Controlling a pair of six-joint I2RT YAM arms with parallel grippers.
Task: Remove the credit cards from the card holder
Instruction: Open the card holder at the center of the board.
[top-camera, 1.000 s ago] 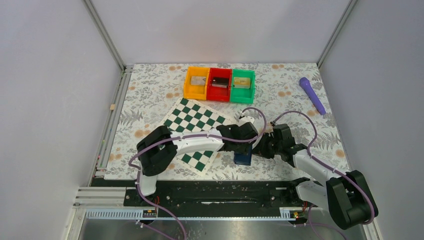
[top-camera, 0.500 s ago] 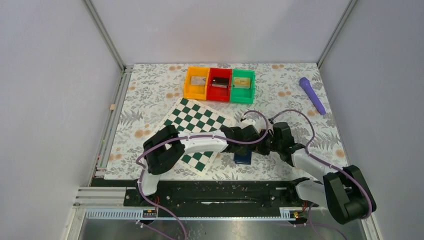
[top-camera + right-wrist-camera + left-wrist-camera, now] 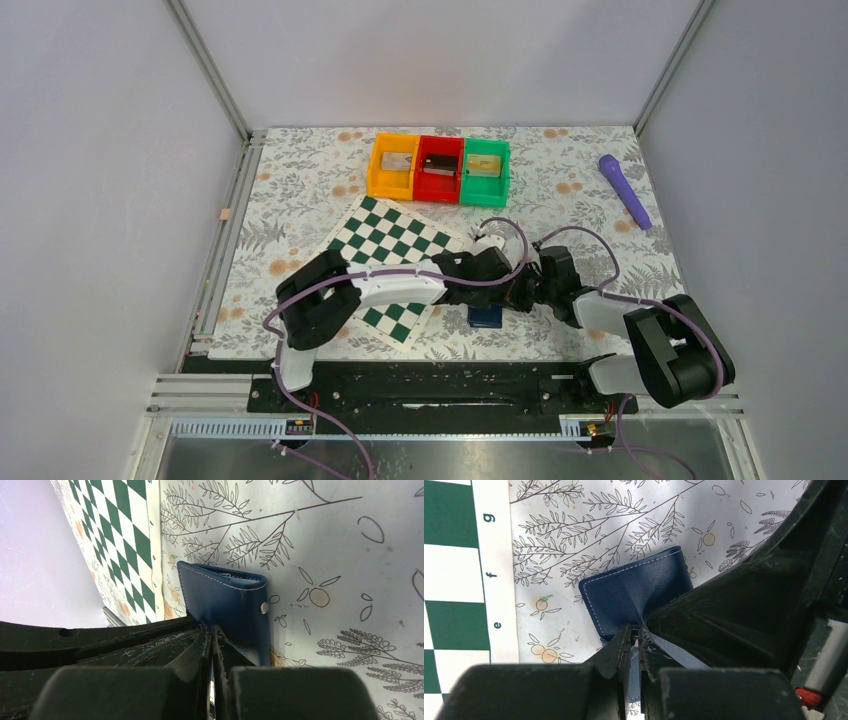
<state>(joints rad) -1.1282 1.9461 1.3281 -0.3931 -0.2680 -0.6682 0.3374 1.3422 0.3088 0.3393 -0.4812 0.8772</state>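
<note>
Your right arm (image 3: 665,355) has swung in toward the middle, and both sets of jaws have squeezed down since a second ago. Now your left gripper (image 3: 634,636) has its fingers almost together, pinching a flap of the wallet (image 3: 636,585). Your right gripper (image 3: 210,635) is clamped tight on the other side, near the snap (image 3: 263,608). The wallet sits on the mat (image 3: 300,190) just off the chessboard (image 3: 395,240), between both grippers, its free flap pointing away from the left wrist. I can't tell its long axis.
</note>
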